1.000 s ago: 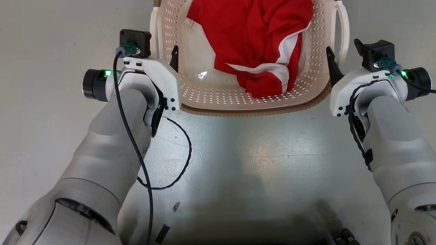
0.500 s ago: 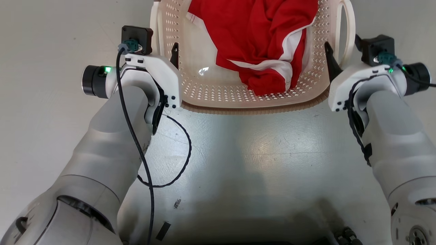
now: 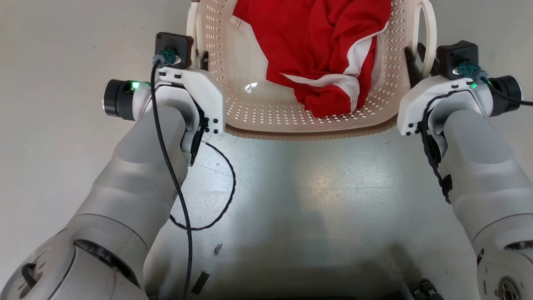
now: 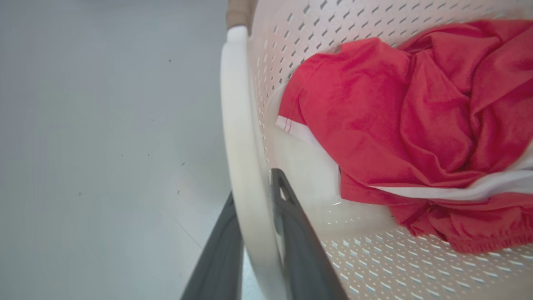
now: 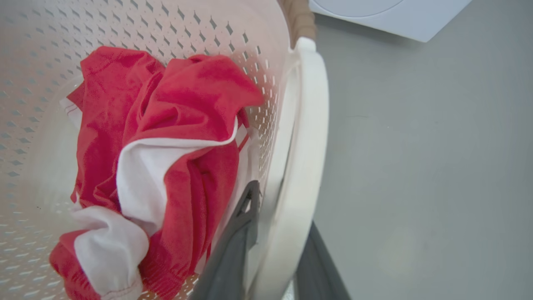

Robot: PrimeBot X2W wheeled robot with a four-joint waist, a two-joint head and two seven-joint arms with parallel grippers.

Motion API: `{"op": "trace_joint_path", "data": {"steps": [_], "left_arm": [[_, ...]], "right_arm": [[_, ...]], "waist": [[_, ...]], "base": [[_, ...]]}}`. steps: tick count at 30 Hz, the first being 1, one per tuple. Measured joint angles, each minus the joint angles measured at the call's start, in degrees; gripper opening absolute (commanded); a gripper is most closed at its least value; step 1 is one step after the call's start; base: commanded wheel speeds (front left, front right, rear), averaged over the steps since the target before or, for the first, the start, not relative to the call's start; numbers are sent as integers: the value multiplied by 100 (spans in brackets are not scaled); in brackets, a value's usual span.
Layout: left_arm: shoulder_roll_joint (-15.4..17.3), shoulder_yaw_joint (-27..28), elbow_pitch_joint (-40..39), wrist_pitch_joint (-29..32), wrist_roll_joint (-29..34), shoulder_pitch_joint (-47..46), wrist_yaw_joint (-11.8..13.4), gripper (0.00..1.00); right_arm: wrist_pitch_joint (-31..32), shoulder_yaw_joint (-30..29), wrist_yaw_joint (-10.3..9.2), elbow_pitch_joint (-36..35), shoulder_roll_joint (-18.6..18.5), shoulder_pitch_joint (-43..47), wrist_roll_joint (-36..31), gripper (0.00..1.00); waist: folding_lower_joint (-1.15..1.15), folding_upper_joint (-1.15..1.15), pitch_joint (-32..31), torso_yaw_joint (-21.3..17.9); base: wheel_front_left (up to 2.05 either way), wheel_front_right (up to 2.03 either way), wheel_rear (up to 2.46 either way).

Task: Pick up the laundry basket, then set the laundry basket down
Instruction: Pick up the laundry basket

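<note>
Cream perforated laundry basket [image 3: 266,114], upright, brown rim, 2 white handles.

Laundry basket [image 3: 308,125] sits on floor [image 3: 316,200], far centre, between the two arms. Garment [image 3: 316,46] lies in the basket, bunched toward its right wall. Left gripper [image 4: 254,196] at left handle [image 4: 237,125]: one of the jaws on the basket side of the loop, the other on the outer side. Right gripper [image 5: 283,204] straddles right handle [image 5: 308,125] likewise. Washing machine [image 5: 383,12] stands beyond the basket.
</note>
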Motion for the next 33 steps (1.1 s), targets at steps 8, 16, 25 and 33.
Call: {"op": "trace_joint_path", "data": {"steps": [8,16,25,33], "left_arm": [[29,-226,-179,34,-212,29,211,0],[42,-475,-200,89,-516,330,299,0],[14,-711,22,337,-894,1117,275,0],[26,-1024,189,633,-1013,1986,191,0]], "right_arm": [[0,111,-7,25,-12,10,189,0],[31,327,-7,203,-13,187,346,0],[444,1645,-7,324,10,887,1468,0],[1057,2964,-11,-60,5,1800,2640,0]], "waist": [[0,0,-94,-26],[0,0,-430,8],[0,0,-1353,6],[0,0,-2430,-67]], "base": [[0,0,0],[0,0,0],[0,0,0],[0,0,0]]}}
